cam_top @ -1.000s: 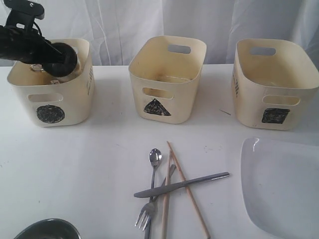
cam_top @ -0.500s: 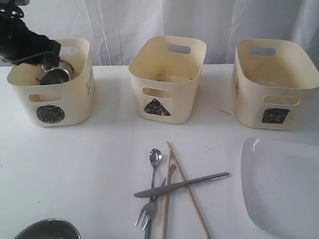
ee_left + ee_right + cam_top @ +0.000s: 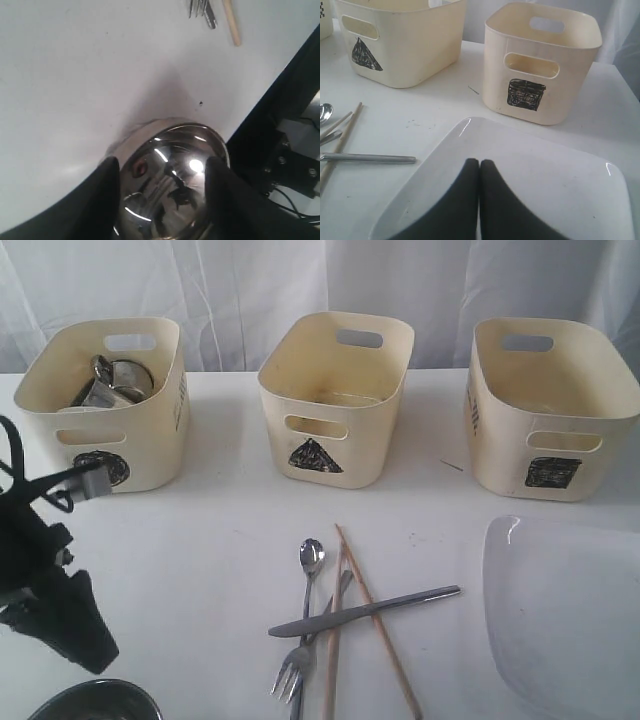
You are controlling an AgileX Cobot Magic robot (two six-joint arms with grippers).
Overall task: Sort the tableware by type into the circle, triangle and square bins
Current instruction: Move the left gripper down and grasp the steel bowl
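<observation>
1. The white table [image 3: 200, 530] carries all items.
2. The large white square plate [image 3: 570, 620] lies at the near right, partly out of view. The right gripper [image 3: 479, 162] hangs over its near edge. The jaws are fully closed, pad against pad, with nothing between them.
3. Three cream bins stand in a row along the far side, well apart: circle bin [image 3: 150, 445] at the left, triangle bin [image 3: 375, 435] in the middle, square bin [image 3: 500, 455] at the right.
4. The left gripper [image 3: 161, 165] is at the near left, above the steel bowl [image 3: 170, 145]. The jaws stand wide apart, one finger on each side of the bowl as the wrist view shows it. They hold nothing.
5. The steel bowl sits at the near left edge of the table.
6. Two steel mugs [image 3: 115, 385] rest inside the circle bin.
7. The cutlery lies in a crossed pile at the near middle:
   - wooden chopsticks [image 3: 378, 630], running near to far;
   - knife [image 3: 370, 608], lying across them;
   - spoon [image 3: 311, 558], bowl end far;
   - fork [image 3: 295, 665], tines near.
</observation>
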